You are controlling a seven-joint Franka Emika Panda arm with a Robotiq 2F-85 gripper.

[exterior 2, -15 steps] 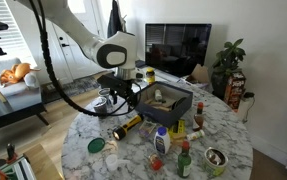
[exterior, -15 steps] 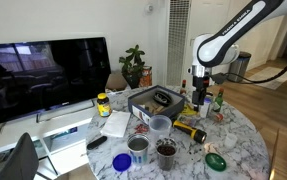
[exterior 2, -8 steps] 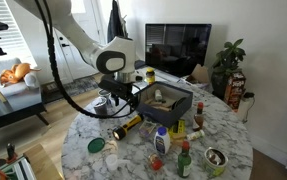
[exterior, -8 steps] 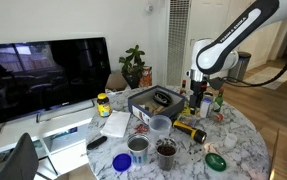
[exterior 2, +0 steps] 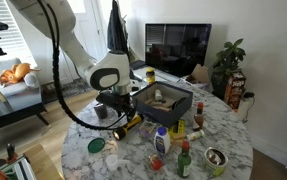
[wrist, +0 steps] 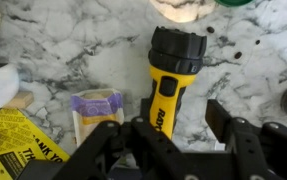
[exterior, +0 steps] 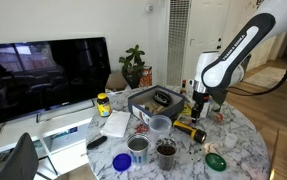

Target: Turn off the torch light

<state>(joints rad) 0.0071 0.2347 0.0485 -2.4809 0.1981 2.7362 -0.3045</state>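
The torch light (wrist: 169, 80) is a stubby yellow flashlight with black ends, lying on the marble table. It casts a bright patch on the marble ahead of its lens in the wrist view. It also shows in both exterior views (exterior: 190, 130) (exterior 2: 129, 126). My gripper (wrist: 178, 128) is open and low over the torch's rear end, with the body between the fingers and nearer one finger. It also shows in both exterior views (exterior: 197, 112) (exterior 2: 116, 113). I cannot tell whether a finger touches the torch.
The round marble table (exterior: 243, 140) is crowded: a dark tray (exterior: 155, 100), a yellow-lidded jar (exterior: 103, 103), cups and tins (exterior: 139, 146), bottles (exterior 2: 185, 160), a green lid (exterior: 215, 160). A wrapped purple snack (wrist: 93, 104) lies beside the torch. A TV (exterior: 45, 75) stands behind.
The arm has lowered and moved toward the torch; the gripper now sits just over its rear end. The torch has not moved.
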